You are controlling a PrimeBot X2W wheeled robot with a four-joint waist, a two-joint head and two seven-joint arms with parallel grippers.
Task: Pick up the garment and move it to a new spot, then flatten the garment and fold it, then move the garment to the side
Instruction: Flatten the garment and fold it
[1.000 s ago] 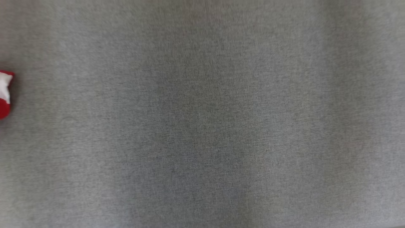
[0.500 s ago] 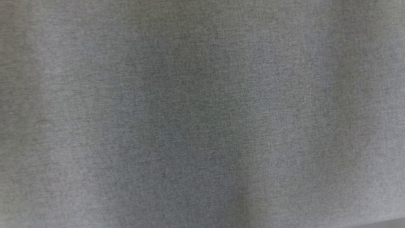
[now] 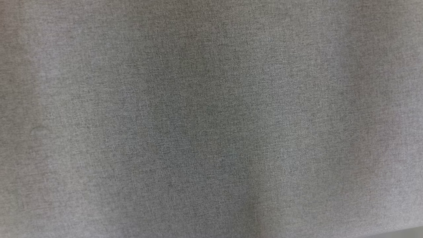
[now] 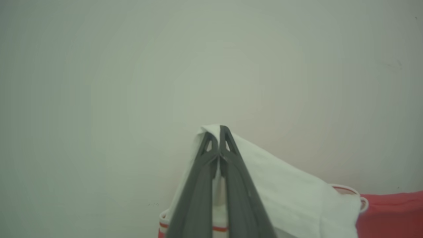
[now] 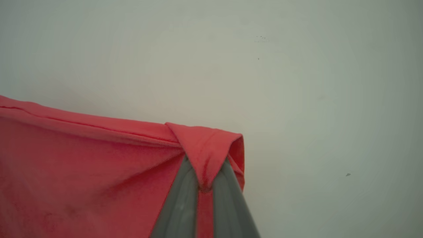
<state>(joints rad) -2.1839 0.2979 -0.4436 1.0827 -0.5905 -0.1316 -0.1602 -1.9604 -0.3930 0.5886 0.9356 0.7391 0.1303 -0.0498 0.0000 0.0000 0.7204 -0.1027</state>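
in head view, grey woven cloth surface (image 3: 211, 119), fine mottled weave, soft shadow bands; whole picture shifted since second ago (camera moved, not things), when red-and-white scrap sat at left edge. my left gripper (image 4: 218, 130): dark tapering fingers pinched tight on white fold of garment (image 4: 284, 188), smooth white knit with red-striped cuff, red body to its right. my right gripper (image 5: 205, 172): clamped on folded red hem corner, stitched seam running left. garment held at both grips, in front of pale plain backdrop (image 4: 99, 66).
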